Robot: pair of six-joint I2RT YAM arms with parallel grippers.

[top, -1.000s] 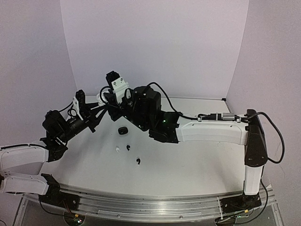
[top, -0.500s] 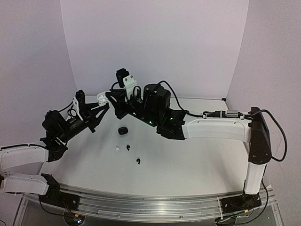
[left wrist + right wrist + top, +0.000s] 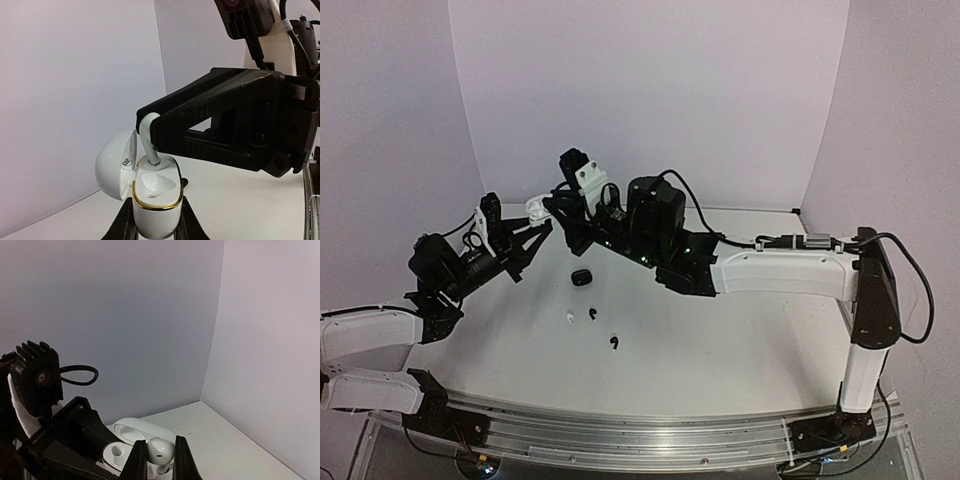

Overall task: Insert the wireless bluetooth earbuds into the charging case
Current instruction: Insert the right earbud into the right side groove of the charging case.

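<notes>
The left arm reaches up and forward from its base, forearm raised off the table [image 3: 750, 345], and its left gripper [image 3: 156, 216] is clamped on the lower body of the white charging case [image 3: 156, 202], one finger on each side, holding it upright in the air with the gold-rimmed opening facing up. The case's lid [image 3: 112, 172] is swung open to the side away from the right arm. The right arm stretches across from the far side of the case, upper link level and gripper pointing sideways toward it; its right gripper [image 3: 158, 456] is pinched on a white earbud [image 3: 146, 137], whose stem end sits in a socket of the case while the rest stands up, tilted toward the lid. The right gripper's black fingers hang just above the case and cover much of its opening from the overhead view. Below the case, on the table, lie a small black pebble-like object [image 3: 582, 277] and, nearer the arm bases, a loose white bud [image 3: 569, 318], a black bud [image 3: 593, 315] beside it, and another black bud [image 3: 614, 344].
</notes>
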